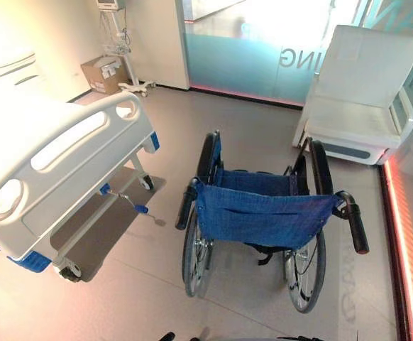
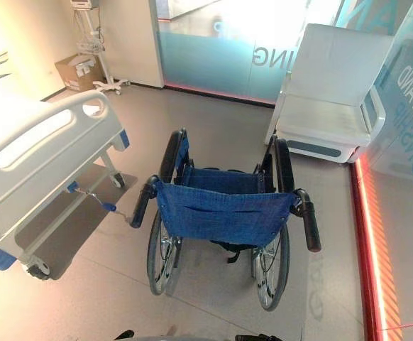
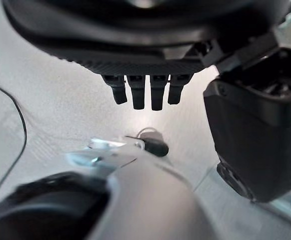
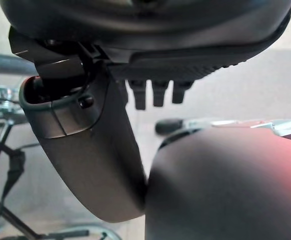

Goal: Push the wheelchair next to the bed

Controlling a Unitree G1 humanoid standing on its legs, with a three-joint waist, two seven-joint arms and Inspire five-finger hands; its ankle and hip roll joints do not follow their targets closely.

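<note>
From the left eye, a wheelchair [image 1: 263, 220] with a blue woven-cloth backrest stood on smooth grey floor [image 1: 192, 128], seen from behind; two black push handles and two spoked wheels showed, its seat mostly hidden by the backrest. It stood well apart from the bed [image 1: 57, 163], whose white moulded plastic footboard with rounded slots was cut off at the left edge. One white chair [image 1: 359, 99] sat beyond, before frosted glass.

The right eye gave the same scene, including a cardboard box [image 2: 75, 71] by a wheeled stand [image 2: 96, 50].

At the left wrist, the left hand [image 3: 145, 90] hung over bare floor, fingers straight, holding nothing.

At the right wrist, the right hand [image 4: 158, 92] likewise had relaxed, empty fingers; wheelchair tubing showed blurred alongside.
</note>
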